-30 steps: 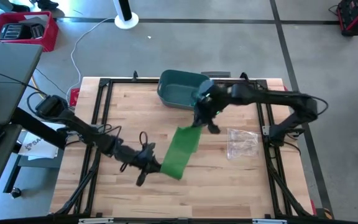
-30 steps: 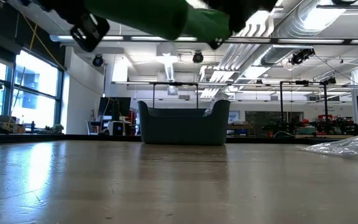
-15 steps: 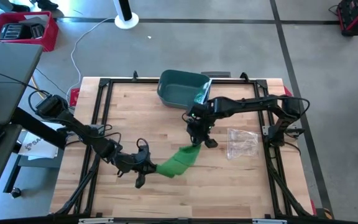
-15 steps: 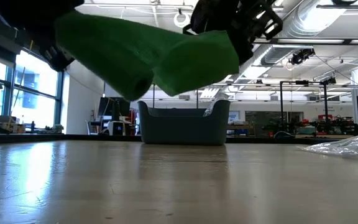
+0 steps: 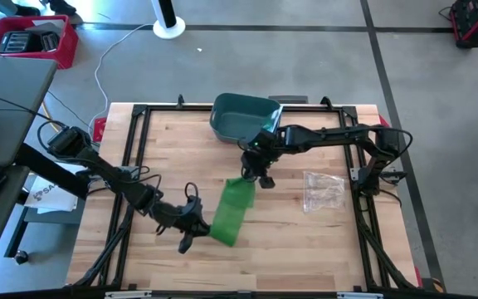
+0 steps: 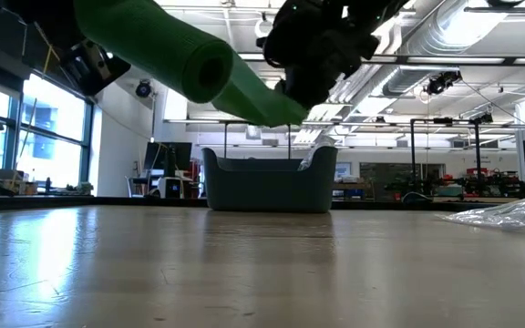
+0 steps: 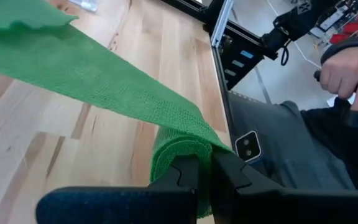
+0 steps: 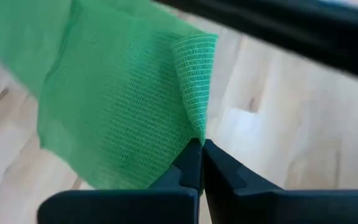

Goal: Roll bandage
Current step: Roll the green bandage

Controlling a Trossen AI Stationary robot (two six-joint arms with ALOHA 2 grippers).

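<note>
Left gripper (image 5: 196, 226) sits at the near-left part of the table (image 5: 305, 249), fingers clamped tight on the rolled end of the green bandage (image 5: 229, 213). In the left wrist view the roll sits right at the fingertips (image 7: 185, 177), with the loose strip running away across the wood. A person (image 7: 347, 81) sits beyond the table edge in that view (only a hand and dark clothing show).

The bandage is held off the table, stretched as a flat strip from the roll at the near left up to its free end further in, about mid-table. The low view shows it hanging well above the surface, roll end toward the camera.

Right gripper (image 5: 253, 170) is at the centre, just near of the bin (image 5: 241, 116), fingers pinched closed on the free end of the strip. The right wrist view shows a folded corner of the mesh caught between the fingertips (image 8: 216, 165).

Clear plastic wrapper (image 5: 324, 189) lies on the table to the right of the right gripper, apart from the bandage. The bin stands at the far edge, centre.
</note>
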